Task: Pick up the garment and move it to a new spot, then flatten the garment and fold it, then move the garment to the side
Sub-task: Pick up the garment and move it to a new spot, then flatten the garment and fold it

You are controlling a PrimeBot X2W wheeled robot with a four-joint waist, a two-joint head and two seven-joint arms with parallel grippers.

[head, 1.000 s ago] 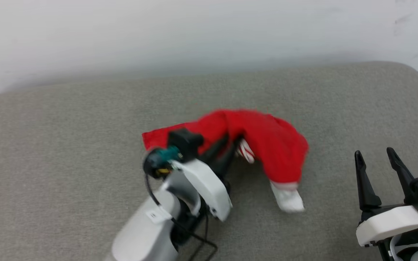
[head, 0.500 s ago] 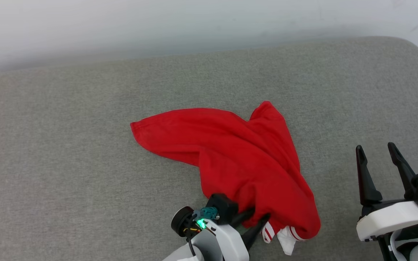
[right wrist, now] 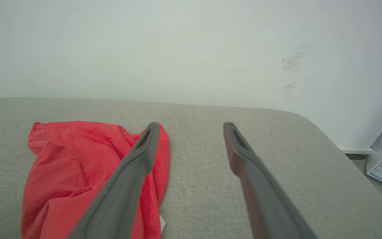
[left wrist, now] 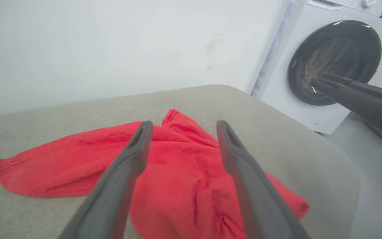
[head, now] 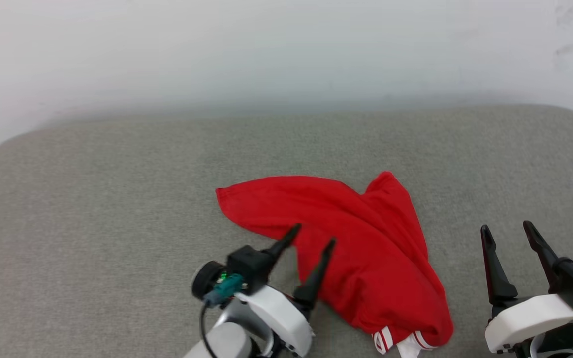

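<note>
Two claws, both spread wide and holding nothing: the left gripper (head: 316, 233) stands at the left margin of the garment (head: 366, 248), fingers pointing across the red cloth, though I cannot tell whether it touches. The right gripper (head: 506, 226) stands apart from the cloth, toward the right front corner of the grey cushion (head: 117, 199). The garment lies in a rumpled heap on the front half of the cushion, right of the middle. One red corner reaches toward the centre, and a white, red-striped cuff (head: 391, 340) is tucked under at the front edge. Since it rests free of both claws, I judge the carrying step over and the flattening about to begin. The next move calls for each claw to pinch a separate edge, the left the outstretched corner and the right the peak toward the back, and to draw them apart so the folds open. A pinch through several layers would only drag the heap.
</note>
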